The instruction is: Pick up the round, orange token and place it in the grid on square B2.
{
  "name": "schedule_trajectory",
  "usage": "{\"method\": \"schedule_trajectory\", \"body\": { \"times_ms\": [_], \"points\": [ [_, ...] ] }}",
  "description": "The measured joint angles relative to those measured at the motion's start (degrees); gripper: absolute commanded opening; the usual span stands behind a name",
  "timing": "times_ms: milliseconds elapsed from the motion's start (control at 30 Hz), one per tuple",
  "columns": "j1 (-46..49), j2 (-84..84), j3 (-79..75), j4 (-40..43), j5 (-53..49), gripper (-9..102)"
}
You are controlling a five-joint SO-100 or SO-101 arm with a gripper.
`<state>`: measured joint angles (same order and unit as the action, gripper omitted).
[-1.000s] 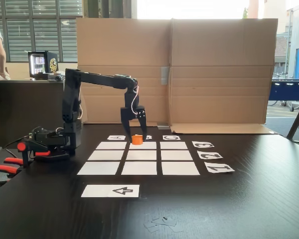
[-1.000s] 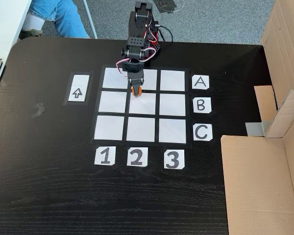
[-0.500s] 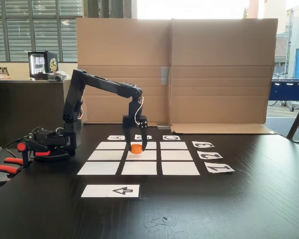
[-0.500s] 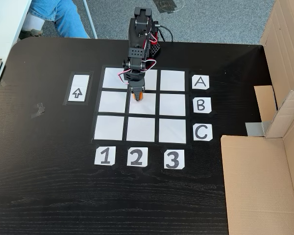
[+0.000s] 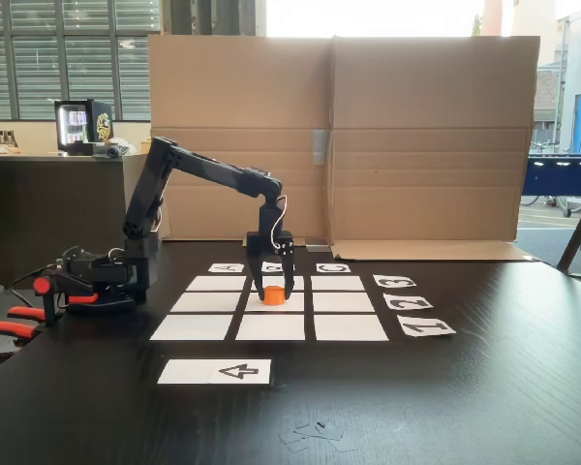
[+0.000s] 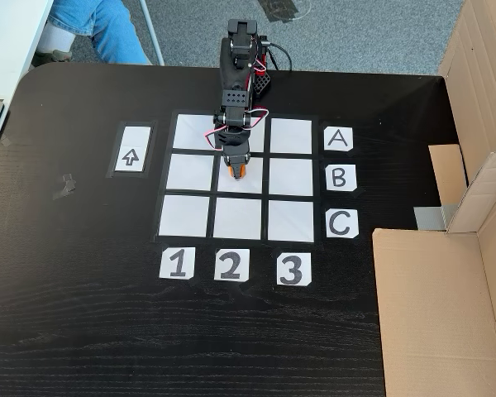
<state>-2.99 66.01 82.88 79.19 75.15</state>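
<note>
Your gripper [image 5: 272,291] stands over square B2 [image 6: 239,185] with its black fingers closed around the token [image 5: 272,295], a smooth orange plastic disc resting on or just above the thin white paper, so a crooked release could tip it or drag the grid [image 6: 187,215] cell askew

Black jointed arm [image 5: 208,170] (thin white and red cables near wrist)
</note>
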Motion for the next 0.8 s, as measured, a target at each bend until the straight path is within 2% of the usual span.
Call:
{"method": "schedule_trajectory", "body": {
  "times_ms": [333, 600, 700, 800],
  "points": [
    [-0.35, -0.26, 1.93, -0.18, 0.26, 54],
    [1.32, 8.26, 13.1, -3.78, 1.49, 64],
    [2.55, 14.33, 19.42, -7.73, 1.67, 81],
    [4.66, 21.45, 26.81, -12.39, 1.67, 81]
  ]
}}
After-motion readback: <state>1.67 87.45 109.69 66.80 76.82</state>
